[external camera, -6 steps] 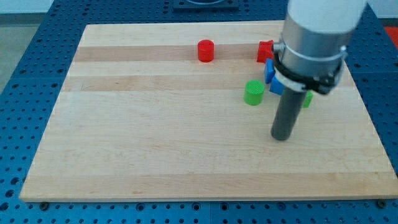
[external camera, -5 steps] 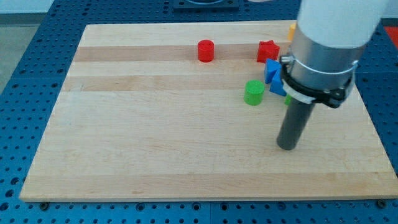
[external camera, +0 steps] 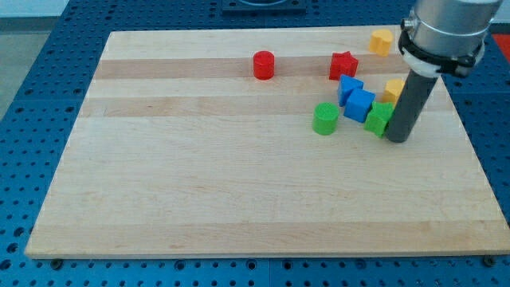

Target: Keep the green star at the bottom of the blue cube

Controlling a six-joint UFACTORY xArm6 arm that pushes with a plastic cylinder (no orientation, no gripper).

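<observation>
Rod-shaped, my end effector has no jaws to open or hold anything; my tip rests on the surface near its right edge, pressed against the right side of the green star. That star touches the lower right of the blue cube, so it is not yet squarely beneath it; I judge a leftward nudge remains. Farther back sit another blue block and two yellow blocks; a green cylinder sits to the left of the blue cube.

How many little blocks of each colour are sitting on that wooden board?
Red: 2, cylinder and star
Blue: 2, and cube
Green: 2, cylinder and star
Yellow: 2, and
Total: 8
</observation>
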